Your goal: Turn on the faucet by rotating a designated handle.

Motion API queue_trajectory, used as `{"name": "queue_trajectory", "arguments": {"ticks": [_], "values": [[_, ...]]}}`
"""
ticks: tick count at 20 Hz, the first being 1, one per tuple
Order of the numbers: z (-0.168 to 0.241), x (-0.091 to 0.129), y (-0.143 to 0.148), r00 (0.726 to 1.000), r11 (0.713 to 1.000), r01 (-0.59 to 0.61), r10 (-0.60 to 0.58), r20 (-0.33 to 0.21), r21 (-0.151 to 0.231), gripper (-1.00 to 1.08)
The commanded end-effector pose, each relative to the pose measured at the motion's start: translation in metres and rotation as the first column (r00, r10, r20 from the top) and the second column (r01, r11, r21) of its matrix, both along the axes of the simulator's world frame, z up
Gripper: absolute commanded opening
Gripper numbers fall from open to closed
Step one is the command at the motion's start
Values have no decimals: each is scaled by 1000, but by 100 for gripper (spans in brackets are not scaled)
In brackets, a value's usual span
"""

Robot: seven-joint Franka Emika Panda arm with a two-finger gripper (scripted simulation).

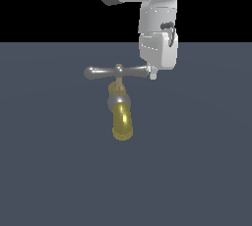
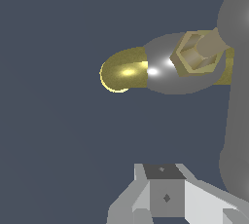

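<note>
Small tap (image 1: pixel 120 107) with golden-brass curved spout, silver elbow and thin brass stem, standing about mid-scene on a flat slate-blue surface (image 1: pixel 49 171), spout pointing toward the exterior camera. Slim glossy silver-grey crossbar handle (image 1: pixel 115 71) with bulbous ends and small silver-grey hub, lying level across the stem top, one end toward the exterior view's left, the other toward its right. White-grey gripper (image 1: pixel 153 75) hanging from above at the handle's end on the exterior view's right, fingertip touching or just beside that bulb; contact not certain. Finger spread impossible to tell: only one tip visible in the exterior view, only the hand's base in the wrist view (image 2: pixel 165 196); nothing visibly grasped. Judged to be at the start of the push, handle probably not yet turned. Best done by keeping the fingertip low enough to bear on the bulb's side rather than ride over its rounded top, pressing far out from the hub for leverage, and sweeping along an arc about the stem instead of a straight line, to avoid slipping off the glossy end.
</note>
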State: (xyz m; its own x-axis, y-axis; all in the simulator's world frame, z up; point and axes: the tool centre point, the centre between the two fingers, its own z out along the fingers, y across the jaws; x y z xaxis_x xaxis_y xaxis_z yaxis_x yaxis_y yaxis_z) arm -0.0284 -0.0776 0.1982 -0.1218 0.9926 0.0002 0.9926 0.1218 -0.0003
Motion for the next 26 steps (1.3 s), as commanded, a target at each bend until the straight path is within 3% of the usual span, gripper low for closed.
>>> {"name": "queue_trajectory", "arguments": {"ticks": [1, 26], "values": [[0, 0, 0, 1000, 1000, -2, 2, 0, 0, -100], [0, 68, -1, 1000, 1000, -2, 2, 0, 0, -100]]}}
